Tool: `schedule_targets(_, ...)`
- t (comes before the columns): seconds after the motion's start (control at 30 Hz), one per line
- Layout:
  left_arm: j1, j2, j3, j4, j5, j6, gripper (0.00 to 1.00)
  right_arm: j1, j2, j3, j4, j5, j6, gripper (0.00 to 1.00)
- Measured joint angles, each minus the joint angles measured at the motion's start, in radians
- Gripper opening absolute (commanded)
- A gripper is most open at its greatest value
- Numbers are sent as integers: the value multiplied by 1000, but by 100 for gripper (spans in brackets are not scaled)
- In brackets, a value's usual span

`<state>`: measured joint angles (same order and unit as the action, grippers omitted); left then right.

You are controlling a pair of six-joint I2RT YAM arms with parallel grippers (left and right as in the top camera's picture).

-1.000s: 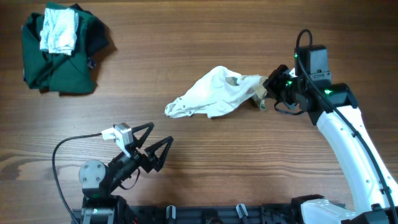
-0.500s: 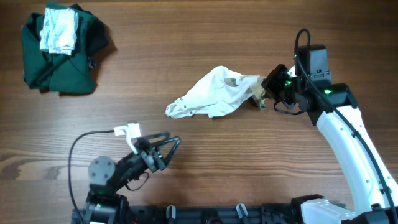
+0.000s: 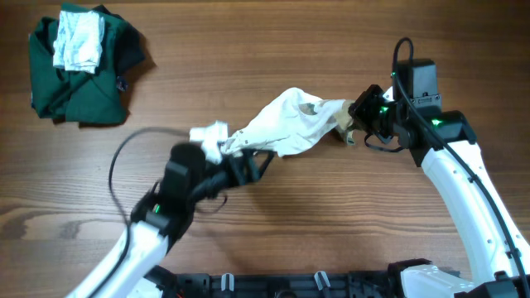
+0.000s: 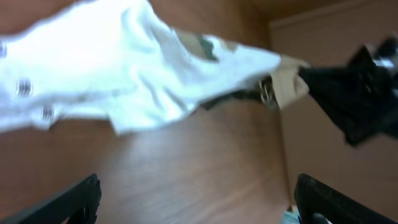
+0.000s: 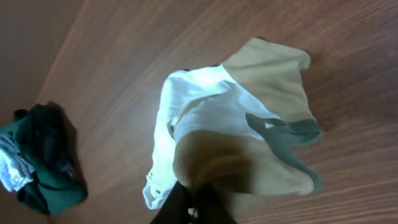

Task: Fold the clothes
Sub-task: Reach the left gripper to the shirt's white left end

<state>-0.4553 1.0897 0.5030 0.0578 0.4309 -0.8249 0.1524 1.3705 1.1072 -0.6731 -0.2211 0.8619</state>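
The clothes (image 3: 286, 124), a small white garment with a khaki-tan end (image 3: 342, 122), lie stretched across the middle of the table. My right gripper (image 3: 358, 114) is shut on the tan end, and in the right wrist view the tan cloth (image 5: 211, 165) bunches over its fingertips (image 5: 196, 205). My left gripper (image 3: 257, 161) is open just in front of the garment's left end. Its view shows the white cloth (image 4: 118, 62) ahead, bare wood between its fingers (image 4: 74, 199), and nothing held.
A large dark green garment (image 3: 79, 79) lies heaped at the back left with a whitish-grey cloth (image 3: 79, 41) on top. The same green garment (image 5: 43, 162) shows in the right wrist view, far left. The left arm's cable loops in front of the garment.
My left arm has swung from the table's front edge up and to the right, up to the garment's left end. The right gripper and the garment have stayed put.
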Motion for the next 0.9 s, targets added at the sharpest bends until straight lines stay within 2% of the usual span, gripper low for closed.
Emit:
schedule_targets(0.1, -10, 129, 56, 74, -18, -24, 100, 0, 0, 0, 15, 0, 2, 6)
schedule_targets(0.2, -15, 341, 67, 156, -52, -160, 100, -18, 0, 0, 31, -12, 11, 6)
schedule_targets(0.37, -45, 540, 64, 438, -33, -273, 100, -71, 0, 0, 69, -75, 19, 6)
schedule_targets(0.6, -135, 609, 93, 482, -44, -374, 100, -71, 0, 0, 73, -127, 31, 6)
schedule_targets(0.9, -235, 609, 120, 481, -177, -591, 100, -71, 0, 0, 76, -176, 48, 6)
